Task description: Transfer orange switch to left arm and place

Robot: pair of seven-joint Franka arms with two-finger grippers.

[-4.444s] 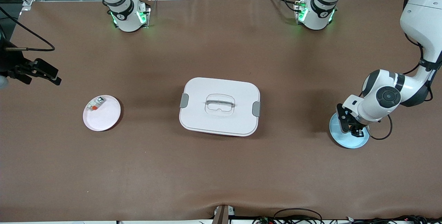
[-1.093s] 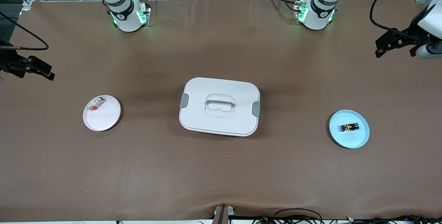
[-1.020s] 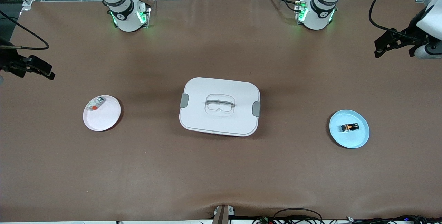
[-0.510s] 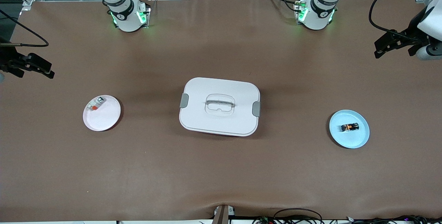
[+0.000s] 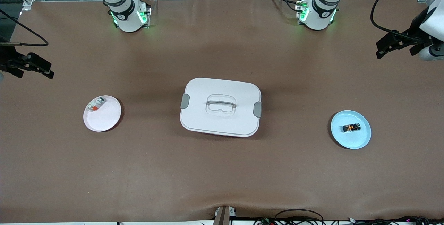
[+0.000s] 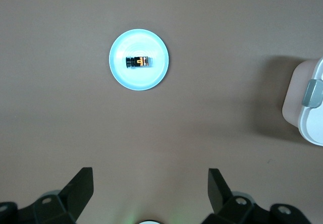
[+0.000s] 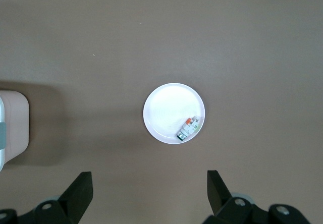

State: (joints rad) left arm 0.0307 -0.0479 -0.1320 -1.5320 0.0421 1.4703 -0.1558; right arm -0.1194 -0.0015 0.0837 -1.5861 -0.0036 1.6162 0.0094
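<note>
The orange switch (image 5: 351, 127) lies on a light blue plate (image 5: 360, 140) toward the left arm's end of the table; it also shows in the left wrist view (image 6: 139, 61). The white box (image 5: 220, 106) with grey latches stands mid-table. My left gripper (image 5: 395, 46) is open and empty, raised high over the table's edge at the left arm's end; its wrist view shows it too (image 6: 150, 183). My right gripper (image 5: 33, 68) is open and empty, raised over the right arm's end (image 7: 149, 183).
A white plate (image 5: 104, 121) with a small white-and-silver component (image 5: 95, 104) sits toward the right arm's end; the right wrist view shows that plate (image 7: 166, 113) and component (image 7: 187, 128). A box corner (image 6: 309, 100) shows in the left wrist view. Cables lie along the table's near edge.
4.4 s ago my left gripper was down at the blue plate; it has since let go of the switch there and risen away. In the last second both arms barely move.
</note>
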